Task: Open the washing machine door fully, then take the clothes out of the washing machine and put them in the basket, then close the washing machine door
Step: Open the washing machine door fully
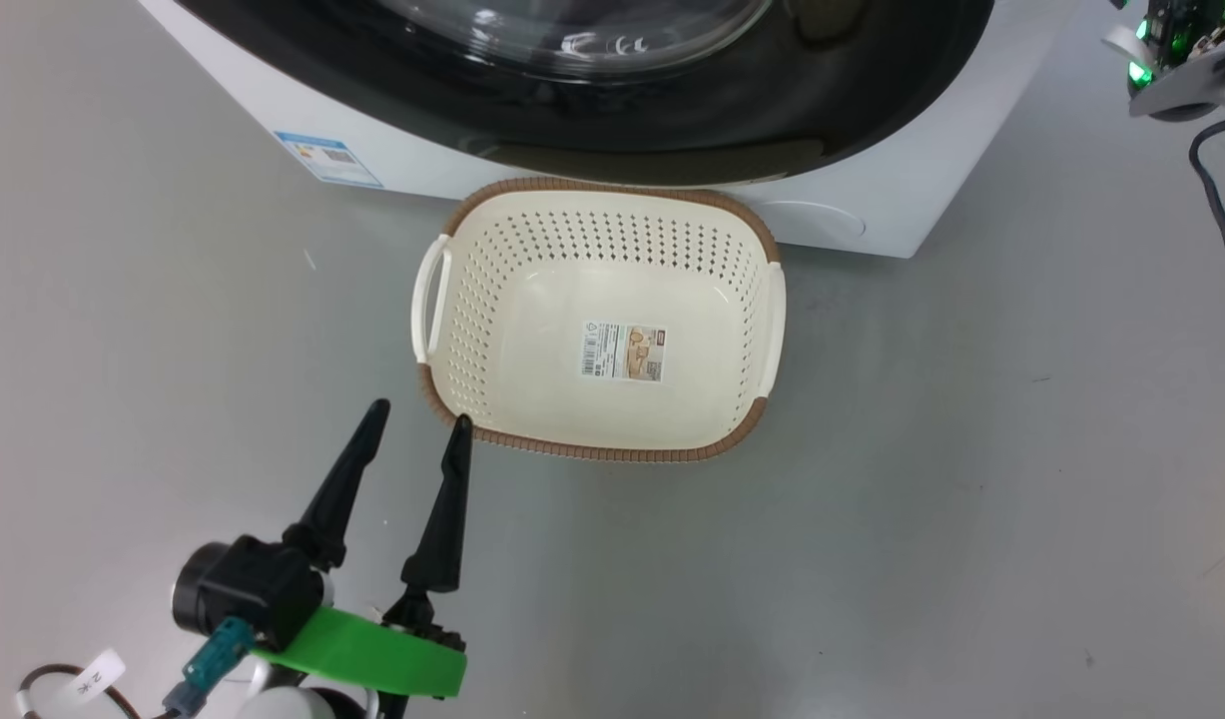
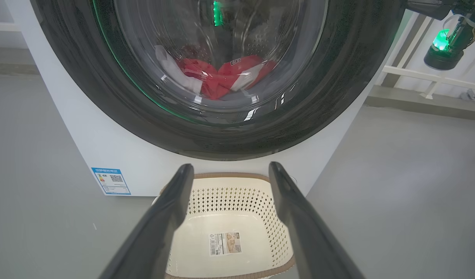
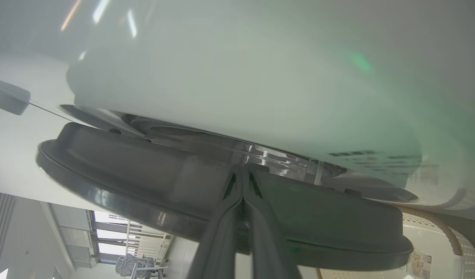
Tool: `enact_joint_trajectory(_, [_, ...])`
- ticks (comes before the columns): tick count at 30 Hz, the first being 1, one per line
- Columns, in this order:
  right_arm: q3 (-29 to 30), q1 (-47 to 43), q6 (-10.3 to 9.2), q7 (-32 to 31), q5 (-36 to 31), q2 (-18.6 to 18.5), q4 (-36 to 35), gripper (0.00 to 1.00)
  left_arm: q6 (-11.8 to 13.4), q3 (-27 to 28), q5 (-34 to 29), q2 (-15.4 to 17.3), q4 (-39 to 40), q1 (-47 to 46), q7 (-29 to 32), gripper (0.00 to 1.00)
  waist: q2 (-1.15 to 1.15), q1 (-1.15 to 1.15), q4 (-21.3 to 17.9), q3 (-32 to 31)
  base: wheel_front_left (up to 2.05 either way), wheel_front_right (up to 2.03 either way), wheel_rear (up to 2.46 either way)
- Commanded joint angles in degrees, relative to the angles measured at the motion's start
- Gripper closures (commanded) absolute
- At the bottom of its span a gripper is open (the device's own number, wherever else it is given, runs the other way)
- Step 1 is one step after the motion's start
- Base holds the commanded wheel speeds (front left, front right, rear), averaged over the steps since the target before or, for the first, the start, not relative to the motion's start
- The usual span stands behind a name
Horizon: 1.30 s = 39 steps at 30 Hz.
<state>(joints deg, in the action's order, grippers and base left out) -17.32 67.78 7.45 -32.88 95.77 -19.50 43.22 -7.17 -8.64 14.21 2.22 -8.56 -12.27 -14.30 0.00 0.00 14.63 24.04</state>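
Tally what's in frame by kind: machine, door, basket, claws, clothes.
Washing machine: 1
Washing machine door: 1
Basket: 1
Claws: 2 (left claw, right claw)
Clothes: 1 red-and-white heap behind the glass; separate garments can't be counted
Total: 6

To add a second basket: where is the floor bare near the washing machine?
The grey floor is bare right of the cream perforated plastic basket, up to the dark cables. Left of it is bare, between the blue label and the left gripper. Crowded: the basket's far rim lies under the glossy black round door of the white washing machine.
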Motion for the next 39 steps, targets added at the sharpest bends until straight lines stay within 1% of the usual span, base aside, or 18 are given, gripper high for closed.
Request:
enact_joint_trajectory(1, [-0.21,1.66,0.03,-0.75,-0.64,0.75,-0.90,1.00,-0.32,1.54,0.24,0.65,0.98,-1.46,-0.70,0.00,0.00,0.00,0.16,0.44,0.00,0.00,0.00])
enact_joint_trajectory(11, [-0.87,2.34,0.03,-1.71,-1.65,1.72,-0.60,1.00,-0.32,0.70,0.45,0.65,0.85,-2.29,-0.70,0.00,0.00,0.00,0.53,1.13,0.00,0.00,0.00])
enact_joint_trajectory(19, [-2.07,-0.72,0.03,-4.82,-1.86,2.08,-2.35,1.00,-0.32,0.34,0.53,0.65,0.42,-1.91,-0.70,0.00,0.00,0.00,0.34,-0.58,0.00,0.00,0.00])
enact_joint_trajectory(29, [-3.35,-7.66,0.03,-7.34,-1.89,2.98,-5.57,1.00,-0.32,0.07,0.40,0.65,0.08,-0.12,-0.70,0.00,0.00,0.00,0.23,-4.82,0.00,0.00,0.00])
enact_joint_trajectory(39, [-4.41,-16.47,0.03,-9.63,-1.71,4.19,-11.04,1.00,-0.32,-0.06,0.34,0.65,-0.17,3.09,-0.70,0.00,0.00,0.00,1.48,-9.86,0.00,0.00,0.00])
